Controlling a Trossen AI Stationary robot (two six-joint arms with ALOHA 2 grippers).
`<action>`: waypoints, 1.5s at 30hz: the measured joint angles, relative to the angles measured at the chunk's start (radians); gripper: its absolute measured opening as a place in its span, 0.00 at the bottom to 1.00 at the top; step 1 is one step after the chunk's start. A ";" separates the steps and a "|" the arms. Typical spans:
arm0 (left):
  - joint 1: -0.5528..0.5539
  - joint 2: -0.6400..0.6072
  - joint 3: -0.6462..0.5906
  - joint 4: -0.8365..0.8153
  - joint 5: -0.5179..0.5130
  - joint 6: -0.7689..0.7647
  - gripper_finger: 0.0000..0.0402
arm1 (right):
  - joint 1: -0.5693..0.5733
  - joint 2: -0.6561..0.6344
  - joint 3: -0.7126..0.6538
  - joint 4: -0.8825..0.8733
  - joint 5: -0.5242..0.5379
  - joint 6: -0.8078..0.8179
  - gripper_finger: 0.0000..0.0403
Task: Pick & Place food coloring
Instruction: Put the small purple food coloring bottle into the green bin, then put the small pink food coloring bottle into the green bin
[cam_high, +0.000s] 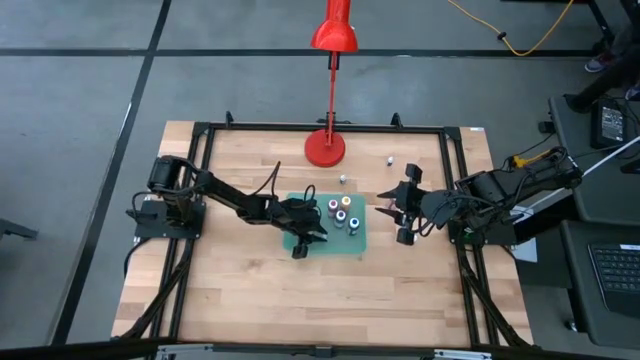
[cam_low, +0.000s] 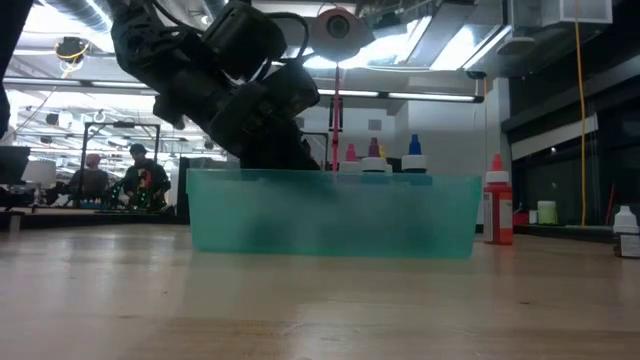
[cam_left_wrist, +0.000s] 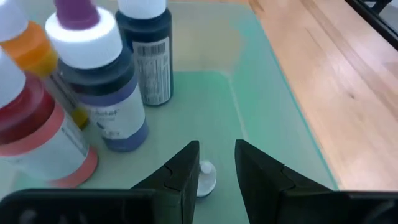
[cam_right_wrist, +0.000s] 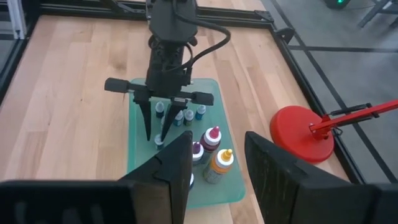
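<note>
Bottles of food coloring (cam_right_wrist: 211, 152) stand clustered in green tray (cam_high: 355, 245), roughly eight visible; two more stand on wood table (cam_high: 250, 290) near red lamp (cam_high: 326, 148). Left gripper (cam_left_wrist: 217, 177), fingers parted, straddles small white-capped bottle (cam_left_wrist: 206, 176) inside tray. Right gripper (cam_right_wrist: 217, 165) hovers beside tray, fingers spread, empty. People sit in the room behind.

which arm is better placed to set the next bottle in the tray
Left. Its pincer is already inside the green tray, fingers open around a small white-capped bottle. The right pincer hangs outside the tray's right edge, open and empty.
</note>
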 joint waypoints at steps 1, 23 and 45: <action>0.000 -0.003 0.005 -0.013 0.002 0.001 0.25 | 0.000 0.000 0.000 0.000 -0.005 -0.002 0.37; 0.000 -0.376 0.027 -0.362 -0.301 0.031 0.25 | -0.028 0.000 0.000 -0.062 -0.007 0.028 0.37; -0.220 -0.702 0.026 -0.480 -0.527 -0.331 0.24 | -0.458 0.000 0.000 -0.115 -0.261 -0.101 0.51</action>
